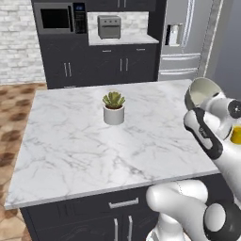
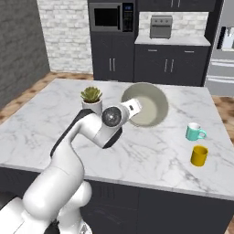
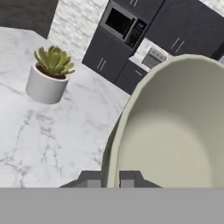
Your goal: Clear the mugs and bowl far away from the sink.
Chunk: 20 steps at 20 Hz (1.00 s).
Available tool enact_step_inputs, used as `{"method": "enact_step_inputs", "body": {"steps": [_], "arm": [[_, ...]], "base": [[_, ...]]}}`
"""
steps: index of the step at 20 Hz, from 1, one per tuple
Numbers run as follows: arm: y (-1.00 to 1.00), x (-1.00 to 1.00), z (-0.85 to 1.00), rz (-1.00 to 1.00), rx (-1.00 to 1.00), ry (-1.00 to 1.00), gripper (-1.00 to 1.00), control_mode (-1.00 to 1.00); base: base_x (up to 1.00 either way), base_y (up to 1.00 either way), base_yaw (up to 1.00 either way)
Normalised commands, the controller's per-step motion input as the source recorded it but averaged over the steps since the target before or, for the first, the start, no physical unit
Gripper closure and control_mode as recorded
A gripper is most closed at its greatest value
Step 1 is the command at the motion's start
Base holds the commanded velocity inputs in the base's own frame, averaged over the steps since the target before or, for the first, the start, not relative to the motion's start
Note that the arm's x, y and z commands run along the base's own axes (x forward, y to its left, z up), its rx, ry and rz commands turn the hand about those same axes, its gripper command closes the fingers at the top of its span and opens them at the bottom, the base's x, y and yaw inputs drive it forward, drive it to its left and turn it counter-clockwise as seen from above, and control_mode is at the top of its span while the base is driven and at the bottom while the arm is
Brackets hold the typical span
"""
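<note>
Pincer (image 3: 110, 179) closed on the rim of the bowl (image 2: 147, 106), one dark fingertip (image 3: 92, 178) outside the wall, the other inside. The bowl is olive-beige, matte, wide; it is tipped on edge with its hollow facing the right base camera, and it appears to be held up off the marble tabletop (image 1: 84, 141). In the left base view the bowl (image 1: 203, 90) shows just above the white wrist, at the right side of the tabletop.

Landmark: white pot with a succulent (image 2: 92, 101), standing upright on the tabletop.
- The bowl hangs just to the right of the pot in the right base view, apart from it; the forearm crosses between them.
- In the hand view the pot (image 3: 47, 75) sits to the upper left, well apart from the bowl's rim (image 3: 131, 113).
- Teal mug (image 2: 195, 132), handle pointing right, stands on the tabletop far to the right of the pot, beyond the bowl.
- Yellow mug (image 2: 199, 156) stands just nearer the camera than the teal one, close beside it, not touching.

Behind the tabletop: dark cabinets, a microwave (image 2: 110, 17), a toaster oven (image 2: 161, 26) on a rear shelf-counter, and a steel refrigerator (image 1: 183, 40).
</note>
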Motion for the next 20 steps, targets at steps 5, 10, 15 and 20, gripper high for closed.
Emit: {"method": "enact_step_inputs", "body": {"steps": [5,10,15,20], "arm": [[0.02,0.3,-0.76,0.06,-0.16,0.68,1.0,-1.0],[0.11,0.19,-0.58,0.06,-0.12,0.42,1.0,-1.0],[0.0,0.08,-0.53,0.0,-0.07,0.1,1.0,-1.0],[0.0,0.08,-0.79,0.0,-0.11,0.02,1.0,-1.0]], "base": [[0.0,0.0,0.0],[0.0,0.0,0.0],[0.0,0.0,0.0],[0.0,0.0,0.0]]}}
